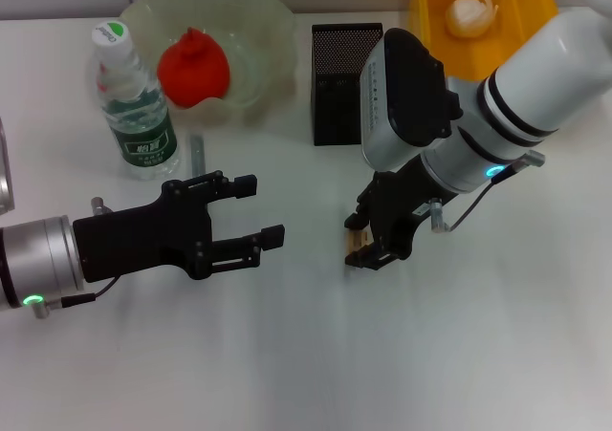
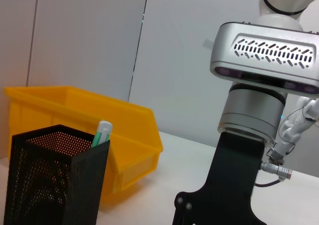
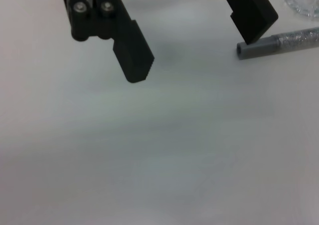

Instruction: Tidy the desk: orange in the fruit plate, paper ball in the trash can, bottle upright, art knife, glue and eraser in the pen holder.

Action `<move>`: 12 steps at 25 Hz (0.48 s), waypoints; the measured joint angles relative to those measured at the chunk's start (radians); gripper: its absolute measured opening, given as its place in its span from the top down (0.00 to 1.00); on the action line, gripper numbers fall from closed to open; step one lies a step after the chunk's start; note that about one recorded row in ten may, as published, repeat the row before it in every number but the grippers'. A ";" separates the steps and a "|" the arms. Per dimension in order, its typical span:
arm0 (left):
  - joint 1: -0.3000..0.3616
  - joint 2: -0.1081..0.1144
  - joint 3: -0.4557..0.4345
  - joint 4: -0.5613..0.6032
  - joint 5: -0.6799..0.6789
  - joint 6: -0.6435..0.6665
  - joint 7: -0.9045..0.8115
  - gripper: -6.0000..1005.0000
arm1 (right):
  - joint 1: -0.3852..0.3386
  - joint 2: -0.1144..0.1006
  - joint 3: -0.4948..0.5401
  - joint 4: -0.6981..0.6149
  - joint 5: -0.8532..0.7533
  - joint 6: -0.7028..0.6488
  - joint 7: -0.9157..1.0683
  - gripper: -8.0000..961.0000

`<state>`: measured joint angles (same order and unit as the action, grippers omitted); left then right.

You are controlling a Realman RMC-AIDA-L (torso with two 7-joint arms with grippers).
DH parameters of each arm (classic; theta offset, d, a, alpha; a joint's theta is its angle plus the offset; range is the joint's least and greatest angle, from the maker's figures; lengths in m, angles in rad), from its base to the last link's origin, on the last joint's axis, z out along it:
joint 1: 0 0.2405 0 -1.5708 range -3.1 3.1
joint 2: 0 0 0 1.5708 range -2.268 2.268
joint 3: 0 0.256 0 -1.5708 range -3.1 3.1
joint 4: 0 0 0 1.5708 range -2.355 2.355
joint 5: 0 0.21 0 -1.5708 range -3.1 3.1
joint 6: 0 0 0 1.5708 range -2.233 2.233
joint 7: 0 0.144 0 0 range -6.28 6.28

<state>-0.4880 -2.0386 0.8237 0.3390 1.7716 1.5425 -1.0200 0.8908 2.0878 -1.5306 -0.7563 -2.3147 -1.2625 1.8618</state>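
Beige eraser, step in hand: the eraser (image 1: 357, 254) is sitting between the fingers of the right gripper (image 1: 368, 249), low over the middle of the tabletop; judged, the lift toward the pen holder (image 1: 335, 87) is starting.
Right gripper state: it is closing narrowly on the eraser, with beige showing on both sides of the dark fingers.
Doing it well: the grip is needing to be firm and square, as the block is tiny and could be twisting out; the lift should be going straight up before travelling toward the far edge, then descending over the open mouth and clearing the mesh rim and the tube (image 2: 102, 133) standing inside.
Eraser appearance: small, pale tan, rectangular, mostly hidden by the fingers; no label is showing.
Left gripper: the left gripper (image 1: 263, 211) is hovering wide apart and empty, nearer the left edge.
Art knife: the art knife (image 1: 196, 154) is lying flat just beside the bottle (image 1: 134, 116), which is standing upright.
Other items: the orange (image 1: 194, 68) is resting in the fruit plate (image 1: 273, 30), and the paper ball (image 1: 470, 13) is lying in the trash can (image 1: 526, 10) at the far right.
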 joint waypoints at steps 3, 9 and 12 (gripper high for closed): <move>0.000 0.000 0.000 0.000 0.000 0.000 0.003 0.22 | 0.001 0.000 0.002 0.000 0.000 0.000 0.004 0.47; 0.002 0.000 -0.002 0.000 0.000 0.001 0.004 0.22 | -0.004 -0.005 0.034 -0.072 0.000 -0.076 0.046 0.60; 0.002 0.000 -0.003 0.000 0.000 0.002 0.005 0.22 | -0.007 -0.007 0.075 -0.138 -0.007 -0.142 0.084 0.60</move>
<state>-0.4862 -2.0386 0.8210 0.3390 1.7717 1.5446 -1.0154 0.8840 2.0806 -1.4556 -0.8943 -2.3218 -1.4043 1.9459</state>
